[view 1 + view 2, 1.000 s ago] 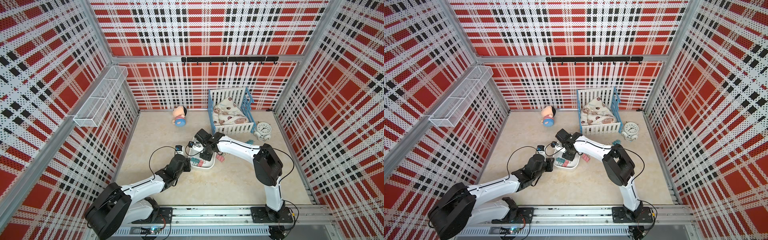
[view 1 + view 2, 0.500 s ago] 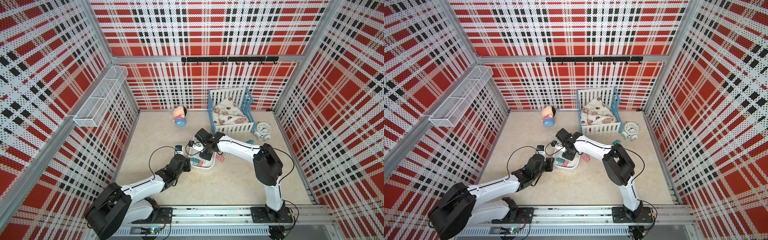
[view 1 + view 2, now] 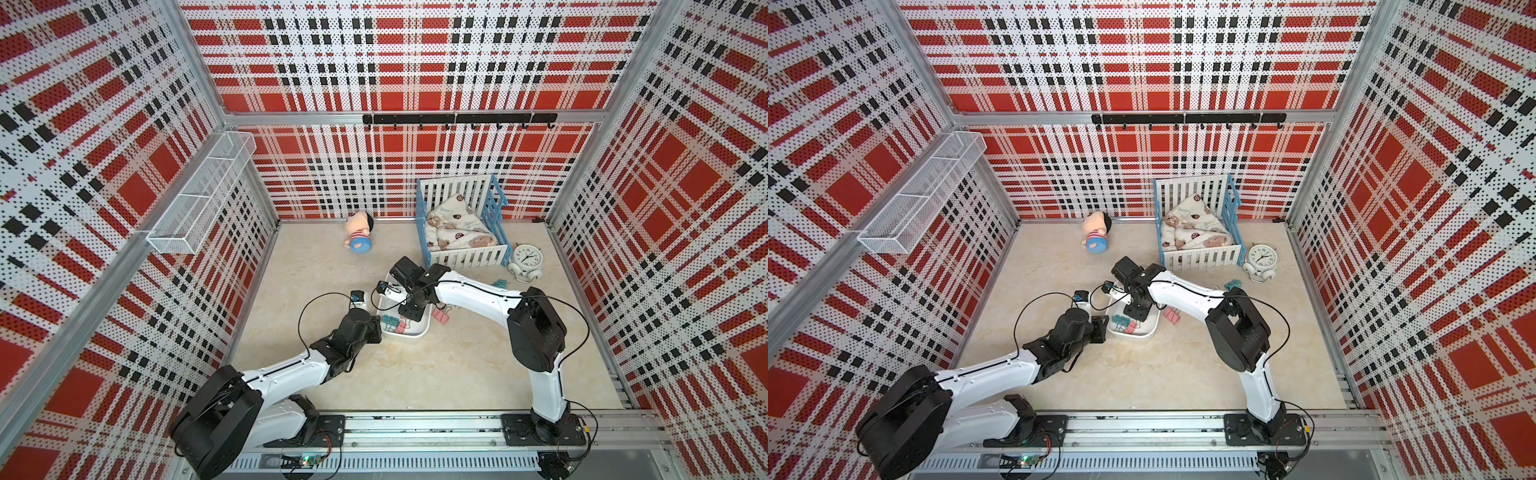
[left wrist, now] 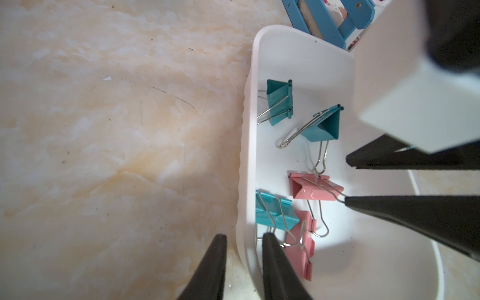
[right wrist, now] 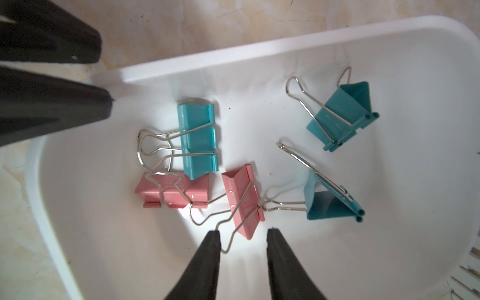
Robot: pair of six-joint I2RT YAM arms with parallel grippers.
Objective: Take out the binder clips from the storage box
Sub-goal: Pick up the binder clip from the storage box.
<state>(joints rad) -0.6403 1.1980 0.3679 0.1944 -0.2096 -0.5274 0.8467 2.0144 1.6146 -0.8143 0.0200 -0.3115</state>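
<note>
Binder clips [image 5: 198,140], five in all, lie in the storage box [image 5: 259,49] just ahead of the right gripper [image 5: 242,232]. Its jaws stand narrowly apart and empty. The nearest pink clip [image 5: 244,200] sits at their tips, its wire handle touching one fingertip. The left gripper [image 4: 244,235] pinches the box's wall. Compared with the top views a second ago, neither arm nor box has visibly shifted, so I judge this pick not yet made. Some loose clips [image 3: 440,314] already lie on the surface [image 3: 415,374] behind the right gripper. No writing is legible.
</note>
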